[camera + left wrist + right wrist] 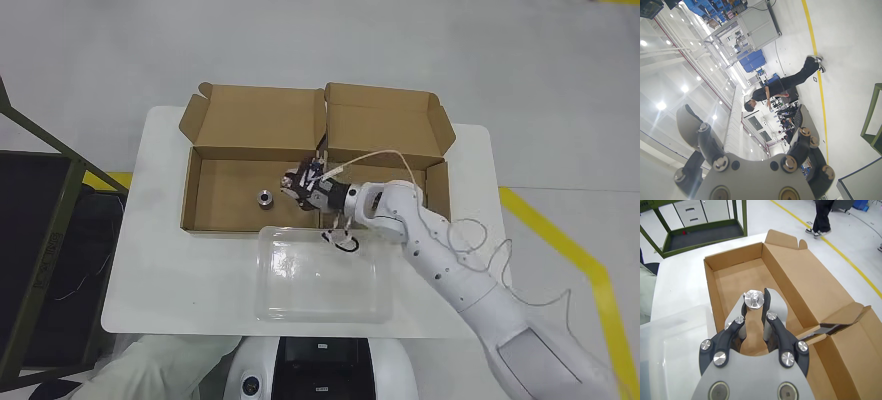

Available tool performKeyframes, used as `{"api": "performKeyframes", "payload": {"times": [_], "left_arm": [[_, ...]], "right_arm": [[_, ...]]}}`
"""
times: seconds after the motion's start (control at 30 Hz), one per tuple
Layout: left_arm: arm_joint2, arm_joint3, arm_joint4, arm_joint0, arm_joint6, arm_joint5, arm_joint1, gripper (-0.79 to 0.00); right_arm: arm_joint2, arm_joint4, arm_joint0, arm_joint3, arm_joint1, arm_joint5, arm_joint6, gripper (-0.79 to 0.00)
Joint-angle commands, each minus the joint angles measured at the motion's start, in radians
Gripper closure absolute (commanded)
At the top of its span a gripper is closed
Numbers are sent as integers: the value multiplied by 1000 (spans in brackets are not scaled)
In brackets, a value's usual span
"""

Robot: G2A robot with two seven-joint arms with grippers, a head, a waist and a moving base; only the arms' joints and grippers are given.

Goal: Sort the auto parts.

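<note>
Metal part at the box, right gripper on the job.
The faceted metal part [754,301], stem up, is at the cardboard box [215,205], right at the tip of my right gripper [755,298] (whether that gripper has a bite on it, I cannot tell). I judge the trick here is a squared, centred hold on the head's flats, kept clear of the box wall. The clear bin [300,290] sits just beside the box; my left gripper [743,115] hangs spread wide, holding nothing.

no legible text, no readable labels
</note>
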Motion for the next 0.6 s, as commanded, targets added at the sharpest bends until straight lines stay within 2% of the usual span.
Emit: {"api": "performKeyframes", "payload": {"times": [0.0,0.57], "left_arm": [[0,0,0,0,0,0,0,-785],[0,0,0,0,0,0,0,-785]], "right_arm": [[-24,7,28,46,-16,18,19,0],[-180,30,183,305,-152,92,105,0]]}}
